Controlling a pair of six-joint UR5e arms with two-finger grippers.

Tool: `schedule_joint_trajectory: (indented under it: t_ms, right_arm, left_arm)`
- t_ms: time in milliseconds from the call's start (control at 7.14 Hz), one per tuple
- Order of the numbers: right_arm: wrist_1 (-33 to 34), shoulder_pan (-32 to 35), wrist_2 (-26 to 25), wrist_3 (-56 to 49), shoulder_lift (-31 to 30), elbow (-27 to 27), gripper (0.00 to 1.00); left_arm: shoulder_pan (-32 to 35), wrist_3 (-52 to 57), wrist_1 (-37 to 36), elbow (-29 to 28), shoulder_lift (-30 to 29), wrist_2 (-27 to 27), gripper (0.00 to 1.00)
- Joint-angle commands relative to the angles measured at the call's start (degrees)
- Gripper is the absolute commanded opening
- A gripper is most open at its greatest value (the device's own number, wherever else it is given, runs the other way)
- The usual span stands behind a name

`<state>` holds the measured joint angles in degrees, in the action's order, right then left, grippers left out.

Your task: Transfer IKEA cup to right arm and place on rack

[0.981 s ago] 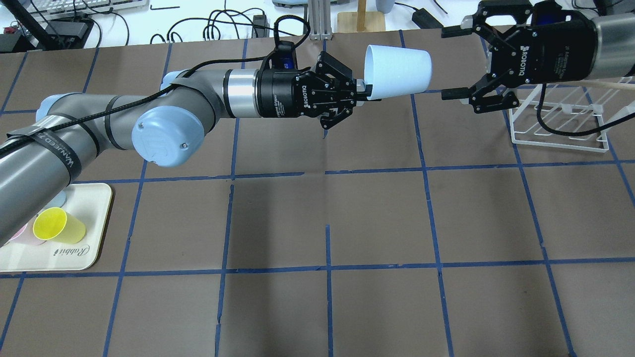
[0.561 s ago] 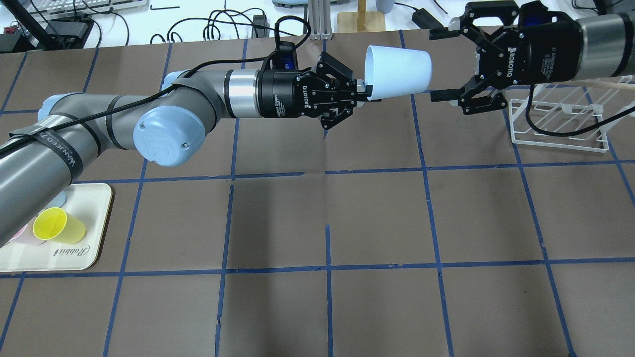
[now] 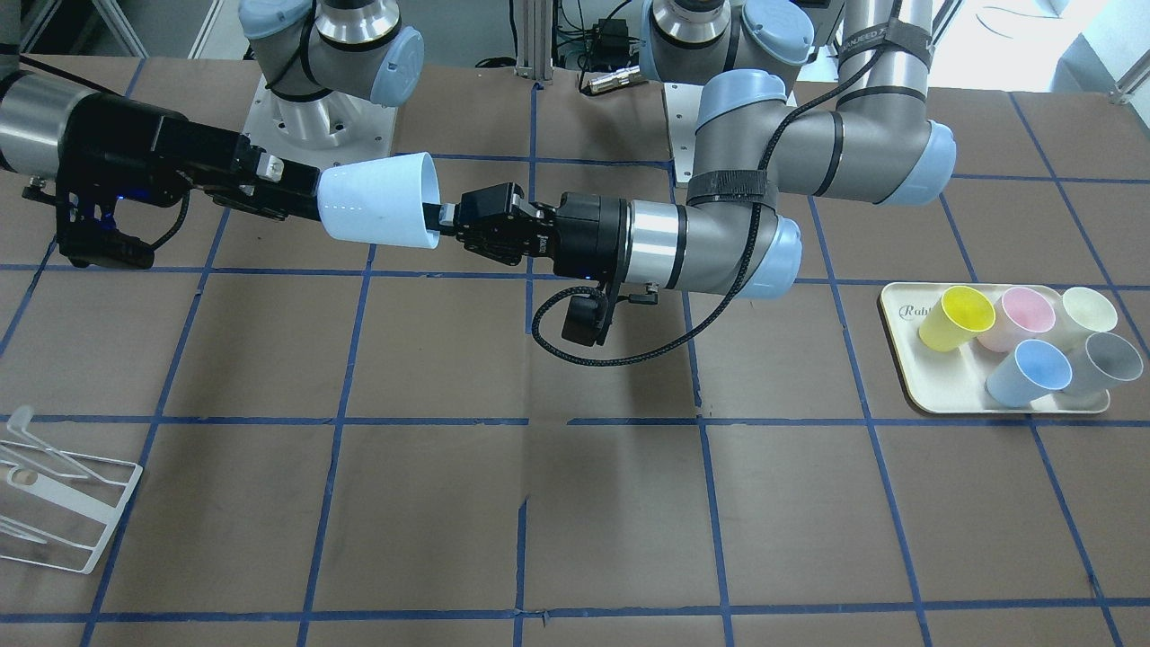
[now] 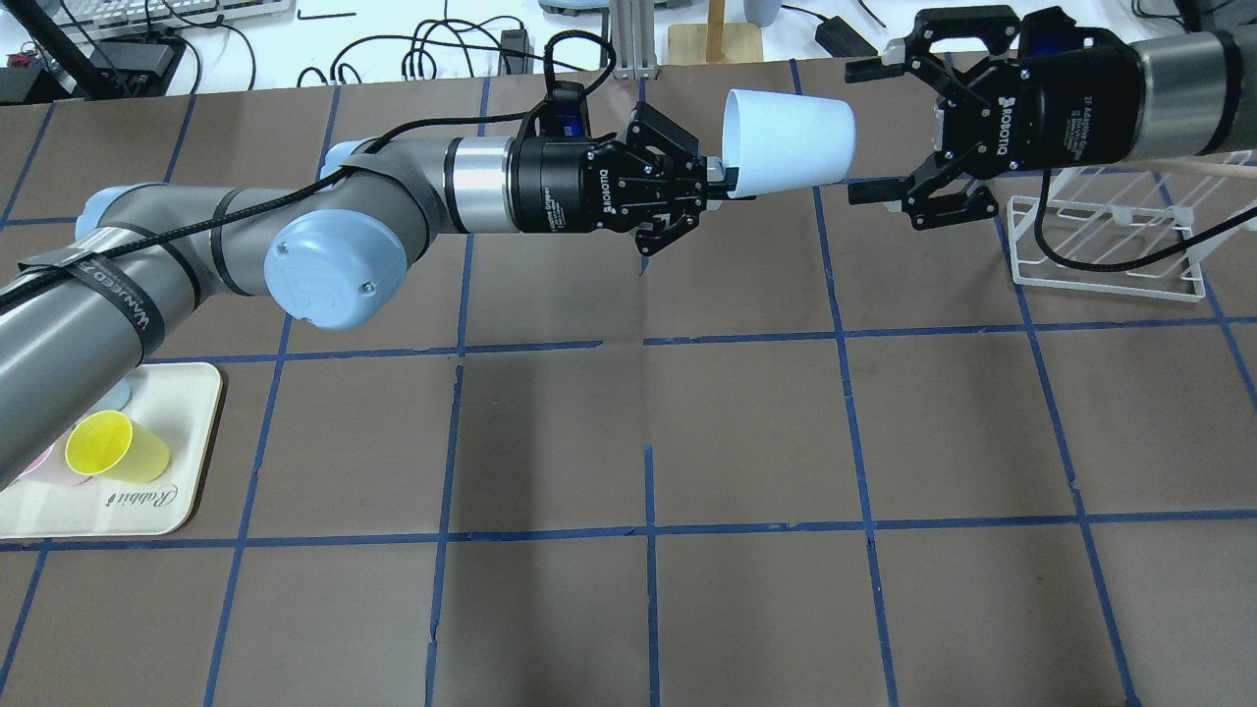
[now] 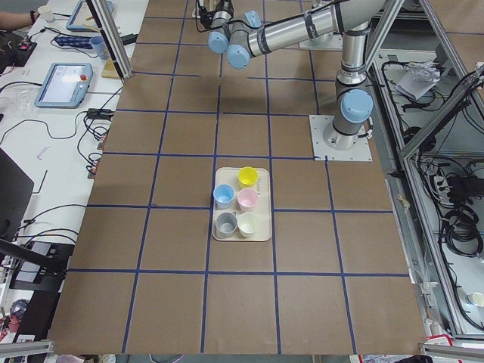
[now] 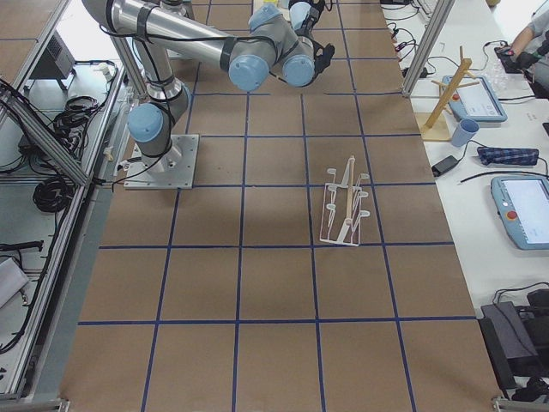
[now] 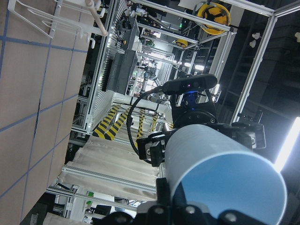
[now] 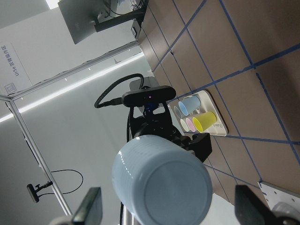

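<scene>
My left gripper [image 4: 725, 183] is shut on the rim of the pale light-blue IKEA cup [image 4: 791, 137] and holds it sideways in the air, base pointing right. My right gripper [image 4: 866, 130] is open just off the cup's base, one fingertip on each side, not touching. In the front view the cup [image 3: 377, 211] lies between the right gripper [image 3: 301, 190] and the left gripper [image 3: 449, 220]. The right wrist view looks straight at the cup's base [image 8: 164, 187] between its open fingers [image 8: 91, 208]. The white wire rack [image 4: 1110, 275] stands on the table below the right arm.
A cream tray [image 3: 907, 368] at the robot's left holds a second light-blue cup [image 3: 1027, 371], a yellow cup [image 3: 957, 316], and pink, grey and cream cups. Cables and a wooden stand lie beyond the table's far edge.
My right gripper has moved left, toward the cup's base, and stays open. The left arm and the cup have not moved.
</scene>
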<state>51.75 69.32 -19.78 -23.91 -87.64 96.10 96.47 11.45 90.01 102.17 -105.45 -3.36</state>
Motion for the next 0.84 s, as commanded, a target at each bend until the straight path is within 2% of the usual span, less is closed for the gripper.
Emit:
schedule_joint_trajectory:
  t_ms: [0,420,701]
  right_arm:
    - [-0.1,1.7,0.1,0.4,1.2,0.0,1.00]
    - [-0.1,2.5,2.0,1.8,1.2,-0.6,1.00]
    - [-0.1,2.5,2.0,1.8,1.2,-0.8,0.87]
  left_arm:
    - [0.0,0.2,-0.1,0.0,-0.3,-2.2,0.00]
    - [0.0,0.2,-0.5,0.0,-0.5,-2.2,0.00]
    - [0.0,0.2,-0.8,0.0,-0.5,-2.2,0.00]
